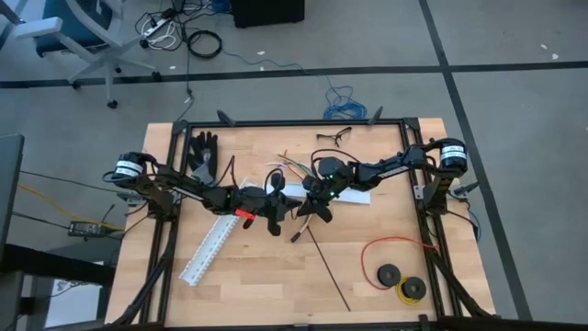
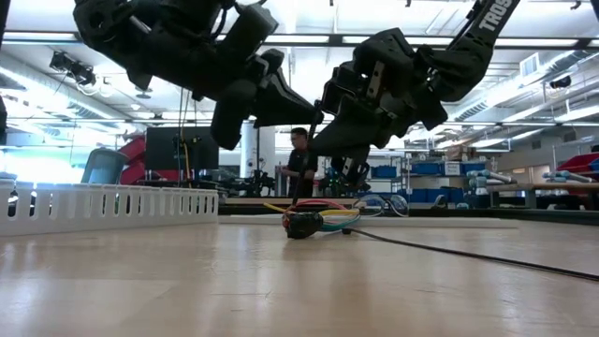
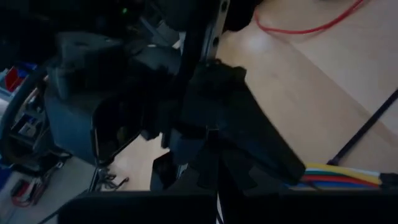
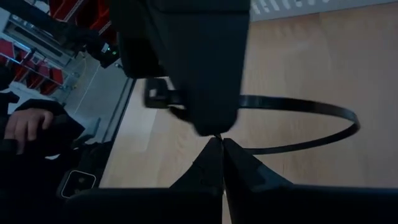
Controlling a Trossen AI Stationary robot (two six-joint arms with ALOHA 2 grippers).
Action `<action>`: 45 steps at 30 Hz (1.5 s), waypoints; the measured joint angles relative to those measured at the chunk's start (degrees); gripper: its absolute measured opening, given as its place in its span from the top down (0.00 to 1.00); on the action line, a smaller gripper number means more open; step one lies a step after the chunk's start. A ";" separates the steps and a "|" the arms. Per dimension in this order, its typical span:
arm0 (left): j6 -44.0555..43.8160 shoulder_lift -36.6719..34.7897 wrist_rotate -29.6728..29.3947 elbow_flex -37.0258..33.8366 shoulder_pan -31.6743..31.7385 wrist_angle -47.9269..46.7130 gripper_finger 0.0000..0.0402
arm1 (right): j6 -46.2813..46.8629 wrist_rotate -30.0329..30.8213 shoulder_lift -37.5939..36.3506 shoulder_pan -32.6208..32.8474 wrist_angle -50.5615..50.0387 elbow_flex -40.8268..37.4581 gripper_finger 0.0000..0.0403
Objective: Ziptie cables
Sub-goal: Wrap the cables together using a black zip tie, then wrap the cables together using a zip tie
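The cables [image 2: 316,221], thin coloured wires ending in a small dark plug [image 2: 299,226], lie on the wooden table near its middle [image 1: 296,230]. Above them my two grippers meet. My left gripper [image 1: 273,217] comes from the left and my right gripper [image 4: 221,144] from the right, both shut. Between them a black zip tie [image 4: 336,124] curves into an open loop in the air. Only bare table shows through the loop in the right wrist view. The cable ends also show in the left wrist view [image 3: 339,175]. My left gripper is shut on the zip tie right beside its head [image 4: 157,97], which sticks out past the finger [image 4: 186,68]. That finger covers the place of contact. The strap hangs clear of the table. My right gripper pinches the strap's other end [image 4: 252,150] between its two fingertips, only at their free ends. The fingers come in nearly level from the table's right. The loop bows out sideways from the hold, clear of the table and of the cables.
A white slotted channel [image 1: 209,246] lies at the left front. A long thin black cord [image 1: 329,271] runs toward the near edge. A red wire loop with black spools [image 1: 395,267] sits at the right front, a black glove [image 1: 202,152] at the far left. A person [image 2: 301,161] stands beyond the table.
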 joint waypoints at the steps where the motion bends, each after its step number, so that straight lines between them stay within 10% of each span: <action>1: 0.08 0.00 -0.36 0.00 -0.10 -0.15 1.00 | 0.00 -0.02 0.00 -0.07 0.10 0.00 1.00; 45: 2.34 -0.04 -5.58 4.42 -0.85 -10.15 1.00 | 1.94 -1.54 -0.02 -0.47 1.20 0.00 1.00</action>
